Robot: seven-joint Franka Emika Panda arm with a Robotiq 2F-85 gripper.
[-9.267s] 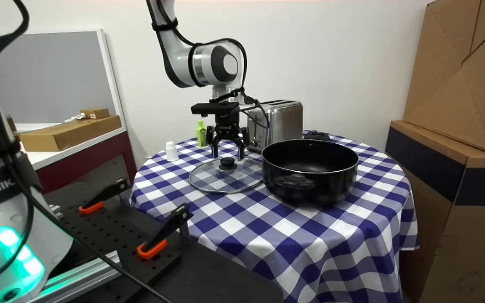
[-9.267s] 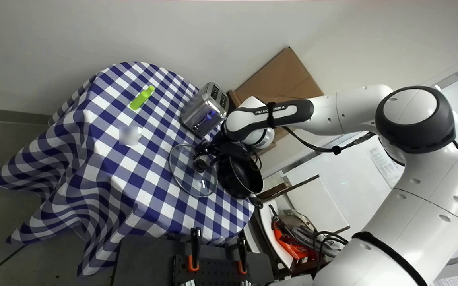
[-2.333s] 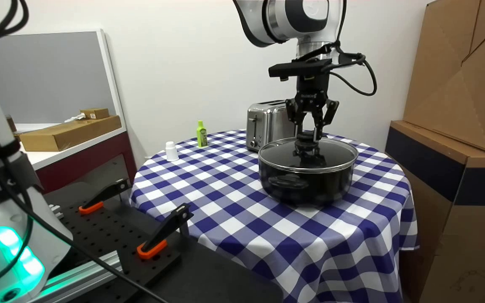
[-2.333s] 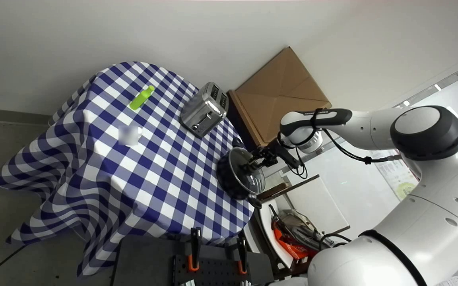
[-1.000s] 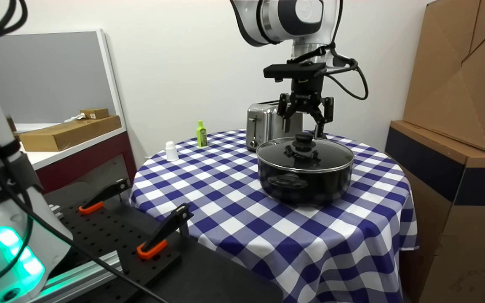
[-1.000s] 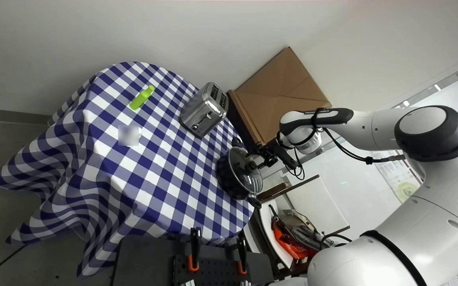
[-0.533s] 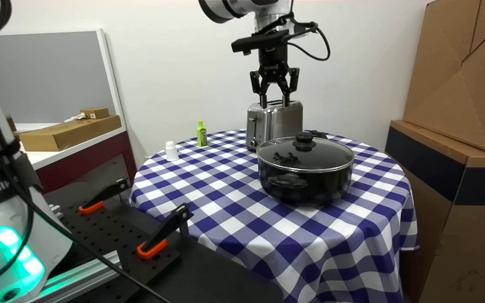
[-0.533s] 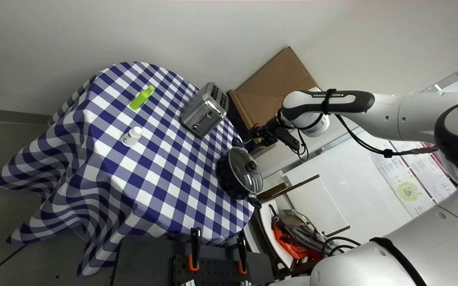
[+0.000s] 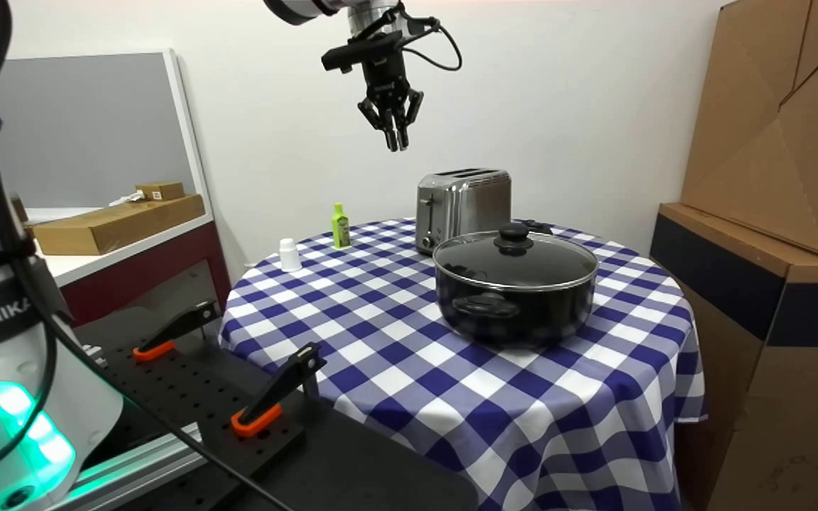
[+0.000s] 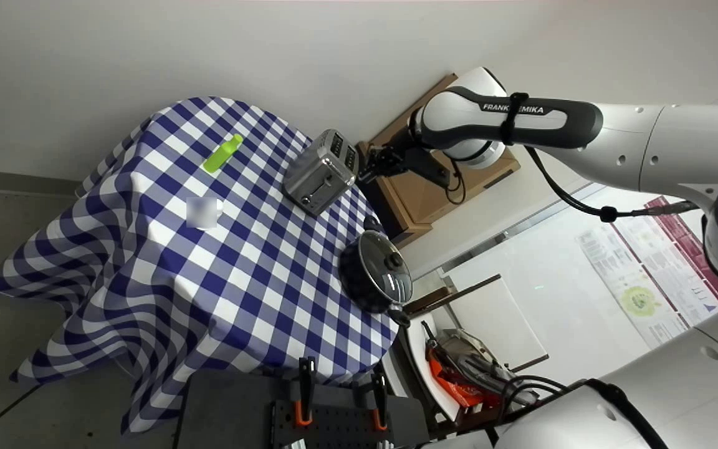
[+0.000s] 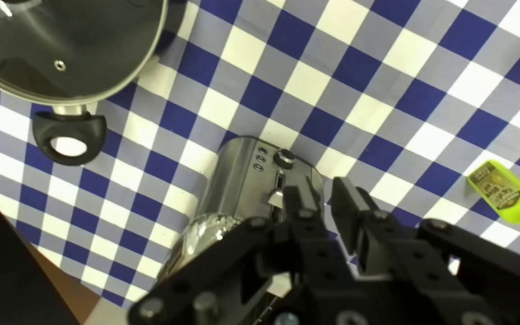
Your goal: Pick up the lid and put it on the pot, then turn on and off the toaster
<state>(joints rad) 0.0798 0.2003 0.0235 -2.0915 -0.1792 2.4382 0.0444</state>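
although the glass lid (image 9: 526,266) rests on the pot (image 9: 533,316), the tool (image 9: 397,145), empty with only a narrow gap, hangs higher than the toaster (image 9: 467,207), so a descent slightly off line could miss the lever (image 11: 276,198) and push the toaster instead.

The black-knobbed glass lid (image 9: 515,264) lay flat on the black two-handled pot (image 9: 537,316), covering it; the shiny silver toaster (image 9: 466,206) stood upright near the pot
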